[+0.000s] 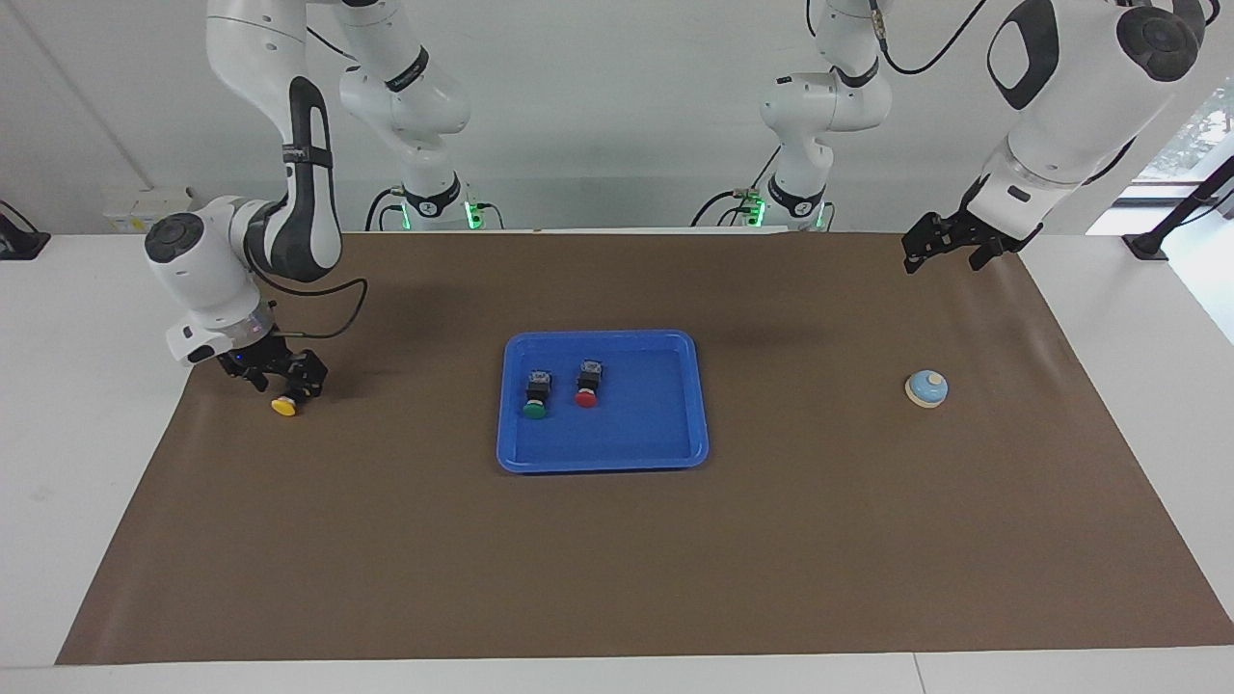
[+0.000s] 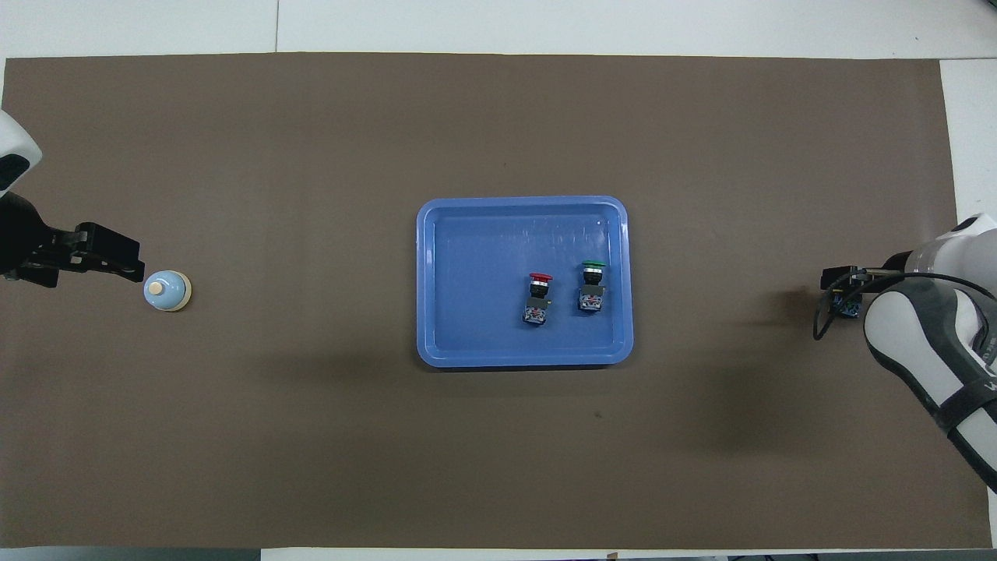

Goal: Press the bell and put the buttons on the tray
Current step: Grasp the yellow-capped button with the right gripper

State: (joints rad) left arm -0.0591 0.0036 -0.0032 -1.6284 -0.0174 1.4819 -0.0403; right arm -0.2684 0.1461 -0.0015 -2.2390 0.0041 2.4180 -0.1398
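The blue tray lies mid-table and also shows in the overhead view. The green button and the red button lie in it side by side. The yellow button lies on the mat toward the right arm's end. My right gripper is down at it, open, its fingers on either side of the black body. In the overhead view the right gripper covers the cap and only the body's end shows. The bell stands toward the left arm's end. My left gripper waits raised, at the same end as the bell.
A brown mat covers the table, with white table edge showing at both ends. The right arm's forearm hangs over the mat at its end. A cable loops beside the right wrist.
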